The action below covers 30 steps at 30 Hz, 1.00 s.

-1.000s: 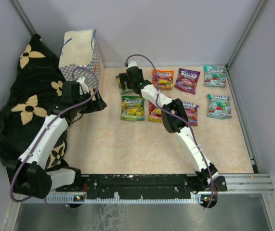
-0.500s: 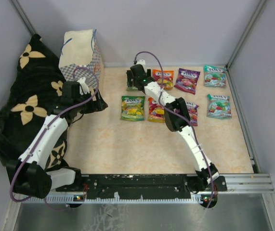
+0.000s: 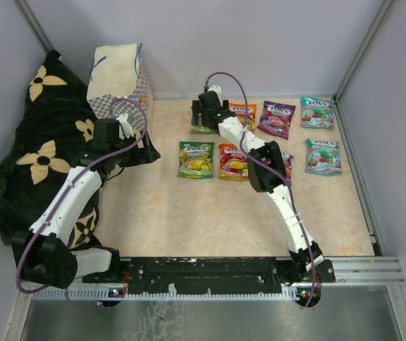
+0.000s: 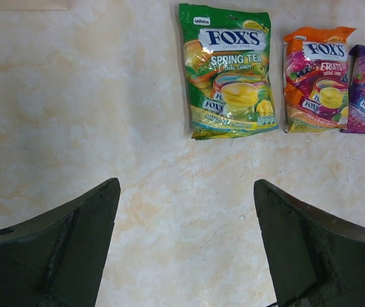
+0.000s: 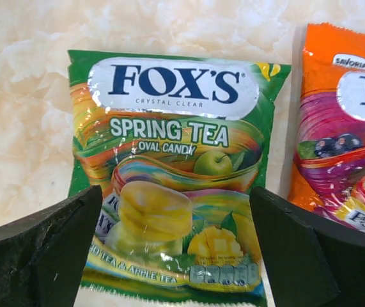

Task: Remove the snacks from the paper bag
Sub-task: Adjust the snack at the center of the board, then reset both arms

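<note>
The paper bag point(image 3: 121, 78) stands at the back left, its inside hidden. Several snacks lie flat on the table: green point(image 3: 196, 159), orange point(image 3: 233, 162), orange point(image 3: 243, 112), purple, purple point(image 3: 276, 118), teal point(image 3: 317, 112) and teal point(image 3: 323, 156). My right gripper point(image 3: 203, 119) is open above another green pouch point(image 5: 172, 173), which lies flat between its fingers point(image 5: 41, 249) with an orange pouch point(image 5: 342, 128) beside it. My left gripper point(image 4: 185, 243) is open and empty over bare table, short of a green pouch point(image 4: 229, 70). In the top view it point(image 3: 140, 148) sits beside the bag's foot.
A black cloth with cream flowers point(image 3: 32, 156) fills the left side, under the left arm. Grey walls close the back and sides. One purple pouch point(image 3: 282, 165) is partly hidden by the right arm. Bare marbled table point(image 3: 188, 213) lies in front of the pouches.
My right gripper has moved to the right along the back row, over the green pouch. The left arm has hardly moved.
</note>
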Each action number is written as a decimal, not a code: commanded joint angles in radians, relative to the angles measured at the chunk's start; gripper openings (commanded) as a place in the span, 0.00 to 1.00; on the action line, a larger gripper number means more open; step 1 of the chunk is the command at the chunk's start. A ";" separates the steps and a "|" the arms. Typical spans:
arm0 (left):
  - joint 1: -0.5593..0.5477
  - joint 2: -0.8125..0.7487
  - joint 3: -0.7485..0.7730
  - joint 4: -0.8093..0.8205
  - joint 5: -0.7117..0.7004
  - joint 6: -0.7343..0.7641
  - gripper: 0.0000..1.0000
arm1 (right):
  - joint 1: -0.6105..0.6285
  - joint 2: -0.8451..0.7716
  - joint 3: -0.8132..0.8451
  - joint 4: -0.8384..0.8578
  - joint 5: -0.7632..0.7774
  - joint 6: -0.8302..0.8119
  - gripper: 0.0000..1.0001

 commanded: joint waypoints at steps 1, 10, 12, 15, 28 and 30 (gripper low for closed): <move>0.007 0.020 0.066 0.008 -0.001 0.032 0.92 | -0.039 -0.254 -0.036 0.114 -0.152 -0.012 0.99; 0.007 -0.006 0.060 0.134 0.026 0.050 1.00 | -0.079 -0.634 -0.338 0.156 -0.315 -0.011 0.99; 0.007 -0.022 0.037 0.185 0.031 0.047 1.00 | -0.081 -0.748 -0.487 0.162 -0.292 -0.040 0.99; 0.008 -0.065 -0.007 0.257 0.038 0.061 1.00 | -0.081 -0.950 -0.803 0.238 -0.201 -0.088 0.99; 0.008 -0.295 -0.344 0.658 -0.039 0.060 1.00 | -0.079 -1.704 -1.703 0.516 -0.068 0.041 0.99; 0.008 -0.315 -0.368 0.684 -0.070 0.064 1.00 | -0.079 -1.745 -1.756 0.505 -0.069 0.048 0.99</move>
